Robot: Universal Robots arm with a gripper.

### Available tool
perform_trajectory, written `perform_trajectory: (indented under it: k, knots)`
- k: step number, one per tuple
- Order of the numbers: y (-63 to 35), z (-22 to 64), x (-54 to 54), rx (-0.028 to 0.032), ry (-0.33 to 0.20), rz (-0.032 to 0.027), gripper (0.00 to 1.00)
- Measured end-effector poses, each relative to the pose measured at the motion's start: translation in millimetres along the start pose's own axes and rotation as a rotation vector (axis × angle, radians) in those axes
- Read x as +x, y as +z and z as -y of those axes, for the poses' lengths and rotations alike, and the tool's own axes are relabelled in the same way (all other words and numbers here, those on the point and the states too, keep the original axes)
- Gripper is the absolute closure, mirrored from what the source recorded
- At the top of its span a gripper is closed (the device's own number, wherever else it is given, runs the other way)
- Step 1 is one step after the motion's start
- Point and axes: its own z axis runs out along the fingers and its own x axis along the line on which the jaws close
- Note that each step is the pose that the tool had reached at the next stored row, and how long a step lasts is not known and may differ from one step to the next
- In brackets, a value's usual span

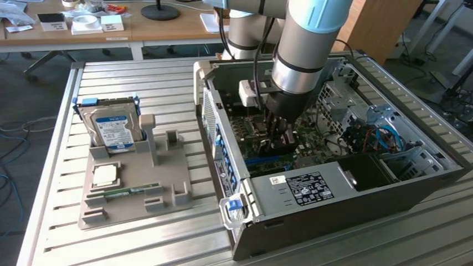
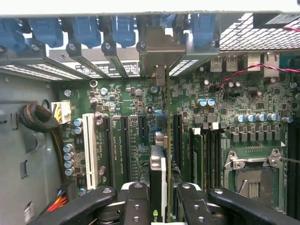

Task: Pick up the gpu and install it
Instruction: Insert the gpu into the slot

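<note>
Slatted table (image 1: 111,77), gripper (image 2: 158,192) seemingly clasping gpu (image 2: 157,161)

A slatted metal table (image 1: 148,77) carries 2 things. An open computer case (image 1: 333,216) lies on its side on the slats, directly below the gripper (image 1: 277,143), which reaches down into it. A flat grey holder (image 1: 133,194) lies on the table well apart from the gripper, outside the case's side wall, toward the exterior view's left. Case and holder sit near each other without touching. Bare slats show between them and around the holder.
</note>
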Motion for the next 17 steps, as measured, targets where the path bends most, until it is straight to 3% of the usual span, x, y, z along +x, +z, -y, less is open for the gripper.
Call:
perform_trajectory:
  k: [17]
  knots:
    - [7.4, -1.3, 0.3, 0.0001, 0.0, 0.0, 0.73]
